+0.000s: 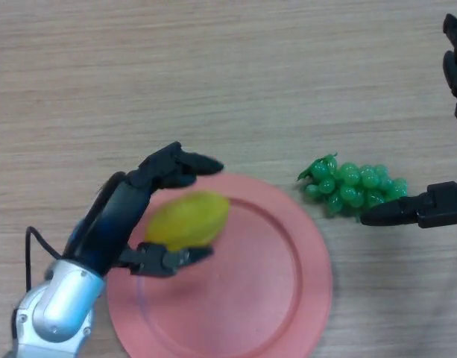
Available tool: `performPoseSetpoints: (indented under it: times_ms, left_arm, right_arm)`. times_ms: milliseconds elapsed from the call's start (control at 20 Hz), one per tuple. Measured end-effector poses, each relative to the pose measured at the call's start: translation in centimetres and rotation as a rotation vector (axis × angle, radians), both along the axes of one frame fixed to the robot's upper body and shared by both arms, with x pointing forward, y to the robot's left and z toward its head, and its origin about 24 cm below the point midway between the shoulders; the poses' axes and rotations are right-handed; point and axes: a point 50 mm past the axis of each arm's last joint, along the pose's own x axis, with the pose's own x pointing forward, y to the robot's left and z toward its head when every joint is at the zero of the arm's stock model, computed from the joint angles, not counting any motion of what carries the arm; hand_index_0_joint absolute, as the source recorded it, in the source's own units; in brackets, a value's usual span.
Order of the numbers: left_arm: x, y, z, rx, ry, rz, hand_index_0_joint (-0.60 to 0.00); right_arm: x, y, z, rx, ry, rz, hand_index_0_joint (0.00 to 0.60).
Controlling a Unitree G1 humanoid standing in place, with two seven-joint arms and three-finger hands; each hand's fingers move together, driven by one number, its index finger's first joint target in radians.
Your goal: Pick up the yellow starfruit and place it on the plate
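Note:
The yellow starfruit (188, 219) sits over the left part of the pink plate (273, 298). My left hand (127, 212) comes in from the lower left and is curled round it, fingers over its top and thumb under its near side. Whether the fruit rests on the plate or hangs just above it is unclear. My right hand (429, 209) shows at the right edge, fingers spread wide, its lower finger well above the green grapes.
A bunch of green grapes (351, 184) lies on the wooden table (213, 74) just right of the plate's far rim, well below my right hand's lower finger.

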Motion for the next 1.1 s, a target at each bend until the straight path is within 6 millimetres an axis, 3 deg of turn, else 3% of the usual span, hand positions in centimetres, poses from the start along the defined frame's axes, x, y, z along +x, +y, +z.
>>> performPoseSetpoints:
  times_ms: [200, 550, 850, 1100]
  left_arm:
    - [0.6, 1.6, 1.8, -0.017, -0.073, 0.056, 0.000]
    - [-0.1, 2.5, 7.5, -0.248, -0.288, 0.005, 0.000]
    - [-0.2, 4.8, 7.1, -0.332, -0.266, 0.112, 0.000]
    - [-0.6, 4.8, 6.8, -0.335, -0.257, 0.123, 0.000]
  right_arm:
    - [0.1, 0.3, 0.3, -0.002, -0.013, 0.010, 0.000]
    - [0.2, 0.9, 0.5, -0.007, -0.005, 0.050, 0.000]
    - [0.1, 1.2, 0.1, -0.002, 0.015, 0.073, 0.000]
    - [0.0, 1.4, -0.2, -0.010, 0.033, 0.100, 0.000]
